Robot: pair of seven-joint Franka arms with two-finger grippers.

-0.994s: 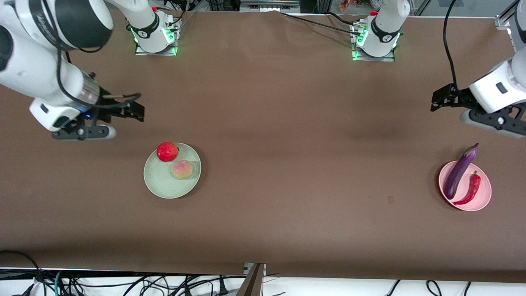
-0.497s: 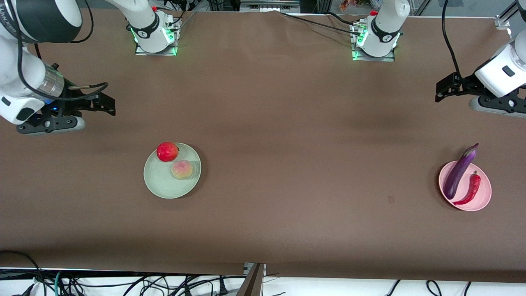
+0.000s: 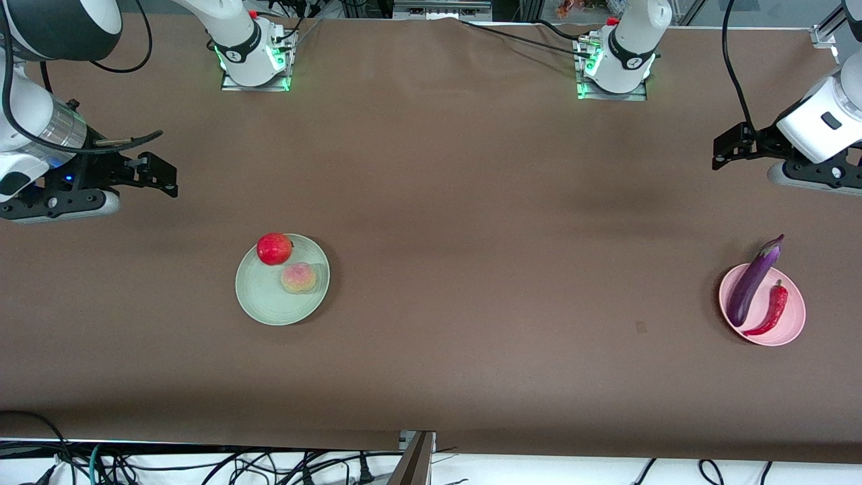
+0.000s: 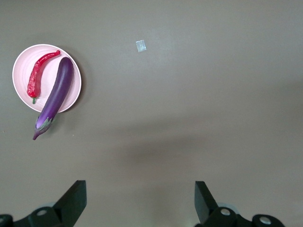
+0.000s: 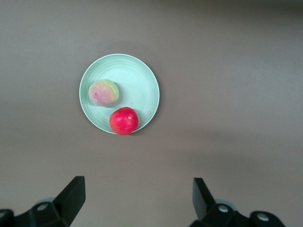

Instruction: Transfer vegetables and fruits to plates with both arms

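Note:
The mint green plate [image 3: 266, 303] holds the red apple-like fruit [image 3: 274, 248] at its rim and the yellow-pink peach [image 3: 298, 277]. They also show in the right wrist view: plate [image 5: 137, 78], apple [image 5: 124, 120], peach [image 5: 103, 92]. The pink plate [image 3: 791, 320] holds the purple eggplant [image 3: 753, 281] and the red chili [image 3: 771, 310]; the left wrist view shows the plate [image 4: 23, 59], eggplant [image 4: 56, 94] and chili [image 4: 38, 74]. My right gripper [image 3: 161, 176] is open and empty, up over bare table at the right arm's end. My left gripper [image 3: 731, 149] is open and empty, up over bare table at the left arm's end.
The table is covered in brown cloth [image 3: 471, 236]. A small pale scrap [image 3: 640, 327] lies on it, toward the middle from the pink plate, and shows in the left wrist view [image 4: 140, 45]. The arm bases [image 3: 252, 57] stand along the table's edge farthest from the front camera. Cables hang below the nearest edge.
My right gripper has drawn away from the green plate toward the right arm's end of the table. My left gripper has moved slightly away from the pink plate. The food has not moved.

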